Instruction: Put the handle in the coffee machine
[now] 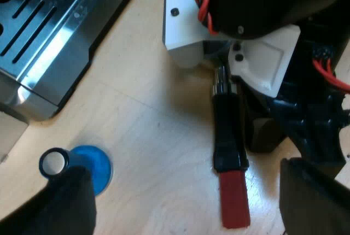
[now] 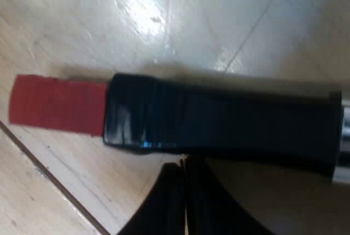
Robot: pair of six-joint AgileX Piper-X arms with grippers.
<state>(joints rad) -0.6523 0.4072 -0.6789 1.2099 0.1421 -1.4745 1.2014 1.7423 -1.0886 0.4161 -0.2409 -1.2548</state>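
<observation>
The holder's dark handle (image 1: 228, 131) lies flat on the wooden table, its red end (image 1: 234, 201) pointing toward my left gripper (image 1: 186, 191). That gripper is open, with its two fingers spread wide on either side and nothing between them. The right arm's white and black body (image 1: 257, 54) hangs over the handle's metal end and hides the holder's basket. In the right wrist view the handle (image 2: 219, 120) and its red end (image 2: 57, 104) lie just past my right gripper (image 2: 185, 172). Its fingers are pressed together beside the handle, not around it.
The espresso machine's metal drip tray (image 1: 49, 33) stands a short way from the handle. A blue tamper (image 1: 95, 164) sits on the table by one of my left fingers (image 1: 65, 202). Bare wood lies between the tamper and the handle.
</observation>
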